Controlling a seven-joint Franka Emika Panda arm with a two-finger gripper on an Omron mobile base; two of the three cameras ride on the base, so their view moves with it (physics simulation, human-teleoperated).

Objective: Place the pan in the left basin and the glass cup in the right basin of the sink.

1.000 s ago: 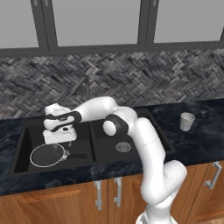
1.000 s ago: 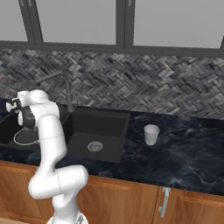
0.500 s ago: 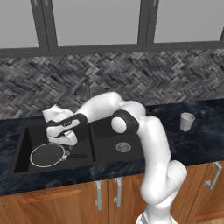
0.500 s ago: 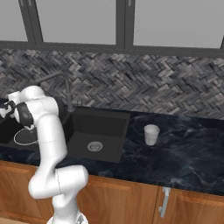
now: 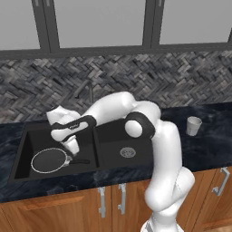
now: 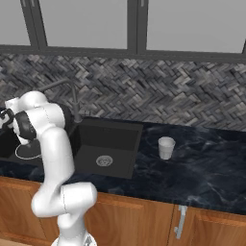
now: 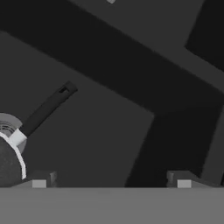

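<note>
Black-handled pan lies flat in the left basin, near its front wall, under the released, empty gripper.

Dark marble counter under a herringbone backsplash, wooden cabinets below

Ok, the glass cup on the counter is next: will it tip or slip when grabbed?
The glass cup narrows toward its base, so a sideways nudge could probably tip it. Its smooth tapered wall may slide in a pinch. It looks small, so likely light.
</note>
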